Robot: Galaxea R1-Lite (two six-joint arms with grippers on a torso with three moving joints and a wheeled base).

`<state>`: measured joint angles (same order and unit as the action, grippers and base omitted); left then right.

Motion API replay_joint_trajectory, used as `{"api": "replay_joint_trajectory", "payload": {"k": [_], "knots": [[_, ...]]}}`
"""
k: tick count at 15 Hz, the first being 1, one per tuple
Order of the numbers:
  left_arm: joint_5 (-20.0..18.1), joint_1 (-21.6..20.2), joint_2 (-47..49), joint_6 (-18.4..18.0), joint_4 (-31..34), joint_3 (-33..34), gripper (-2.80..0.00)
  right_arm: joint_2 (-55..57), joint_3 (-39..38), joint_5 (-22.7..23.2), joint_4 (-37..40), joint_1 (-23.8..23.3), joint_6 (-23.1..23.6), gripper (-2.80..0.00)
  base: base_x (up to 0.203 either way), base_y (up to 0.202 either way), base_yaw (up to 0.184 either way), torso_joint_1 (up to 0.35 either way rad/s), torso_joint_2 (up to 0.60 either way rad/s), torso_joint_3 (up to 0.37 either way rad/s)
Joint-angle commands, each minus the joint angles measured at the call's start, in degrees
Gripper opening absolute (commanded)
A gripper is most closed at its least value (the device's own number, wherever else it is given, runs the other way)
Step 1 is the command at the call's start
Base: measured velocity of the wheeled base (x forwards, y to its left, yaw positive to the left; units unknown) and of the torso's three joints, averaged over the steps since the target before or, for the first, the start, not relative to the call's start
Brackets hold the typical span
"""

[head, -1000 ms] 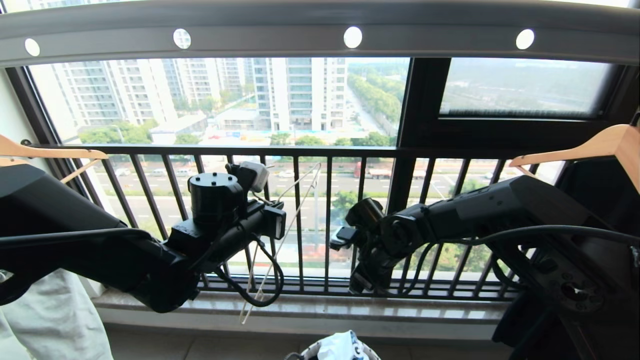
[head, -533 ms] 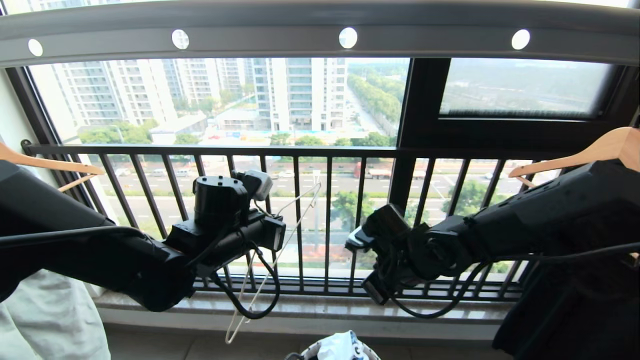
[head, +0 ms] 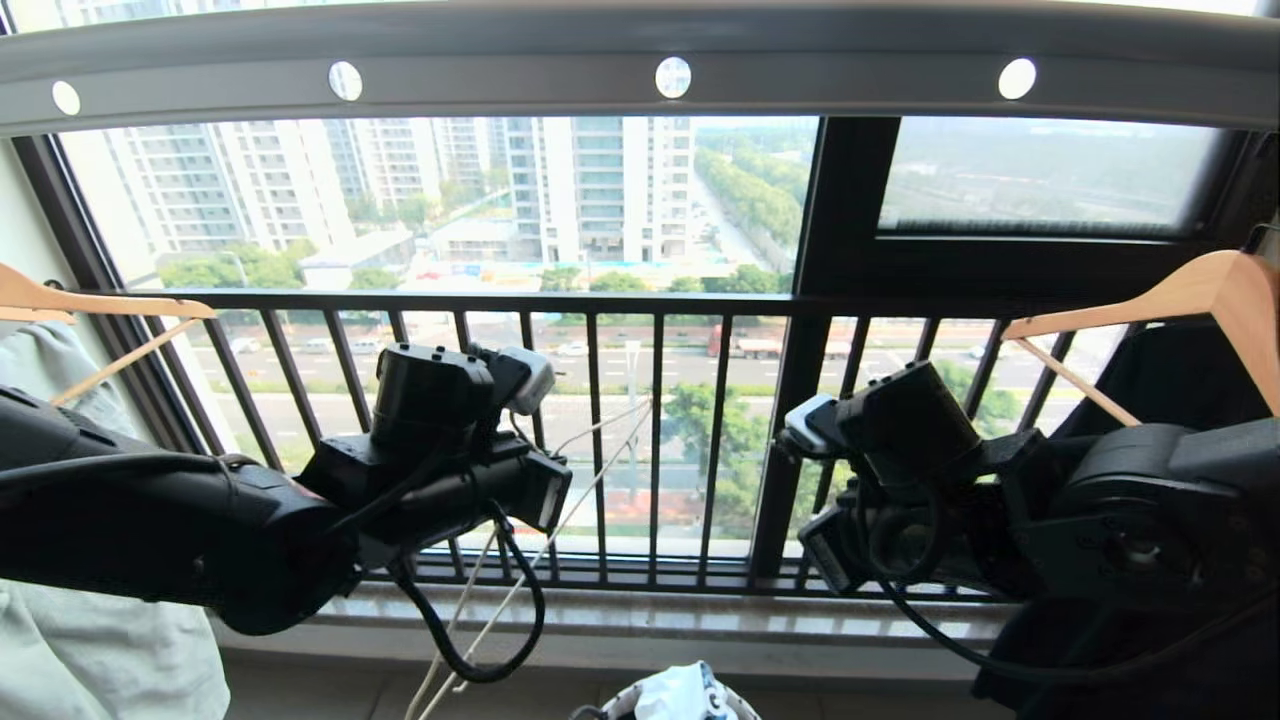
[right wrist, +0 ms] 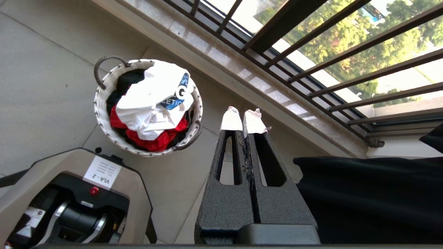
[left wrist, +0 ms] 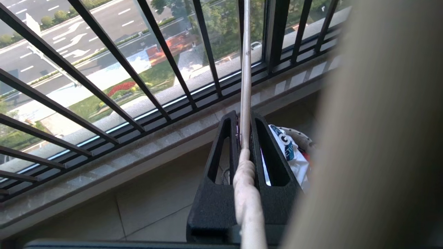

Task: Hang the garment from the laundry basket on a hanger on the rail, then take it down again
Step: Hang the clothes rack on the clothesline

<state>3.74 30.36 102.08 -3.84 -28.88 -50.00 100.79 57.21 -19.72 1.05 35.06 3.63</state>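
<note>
The thin cream wire hanger (left wrist: 245,69) is pinched at its twisted neck by my left gripper (left wrist: 244,116), which is shut on it. In the head view the hanger (head: 590,490) slants down in front of the window bars, well below the grey rail (head: 500,75) with its round holes. The white garment (right wrist: 152,100) with the blue logo lies crumpled on top in the laundry basket (right wrist: 104,114) on the floor; its top also shows in the head view (head: 680,695). My right gripper (right wrist: 243,116) is shut and empty, above the floor beside the basket.
Thick wooden hangers hang at the left (head: 100,305) and right (head: 1200,290). A black garment (right wrist: 367,193) hangs by my right arm and a pale one (head: 100,650) at the left. The black window railing (head: 650,300) is close ahead. A red garment (right wrist: 152,141) lies under the white one. The robot's base (right wrist: 69,200) stands near the basket.
My right gripper has closed, and that arm has drawn back to the right with its wrist raised. The left wrist tipped and the hanger's lower end swung down and left.
</note>
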Motion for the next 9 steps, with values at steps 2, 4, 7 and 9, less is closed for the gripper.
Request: {"api": "replay_joint_trajectory", "payload": {"k": [2,4,7,9], "knots": [[1.31,1.86,-9.05,-0.03,3.03,2.02,-2.8,-6.76,-0.26,-0.85,-0.02,0.81,0.17,-2.8,0.0,0.0,0.0,0.0,0.0,0.0],[5.52,2.9,-13.2,0.37,4.4,3.94,-2.8,-7.88,-0.45,-2.2,0.17,3.41,0.16,-2.8,0.0,0.0,0.0,0.0,0.0,0.0],[6.16,3.04,-23.66,2.3,13.16,6.97,-2.8,-5.96,-1.04,-9.24,-0.21,6.67,-0.23,-2.8,0.0,0.0,0.0,0.0,0.0,0.0],[4.84,2.76,-31.72,5.32,22.27,7.02,-2.8,-5.7,-1.28,-9.62,-0.51,8.06,-0.29,-2.8,0.0,0.0,0.0,0.0,0.0,0.0]]}}
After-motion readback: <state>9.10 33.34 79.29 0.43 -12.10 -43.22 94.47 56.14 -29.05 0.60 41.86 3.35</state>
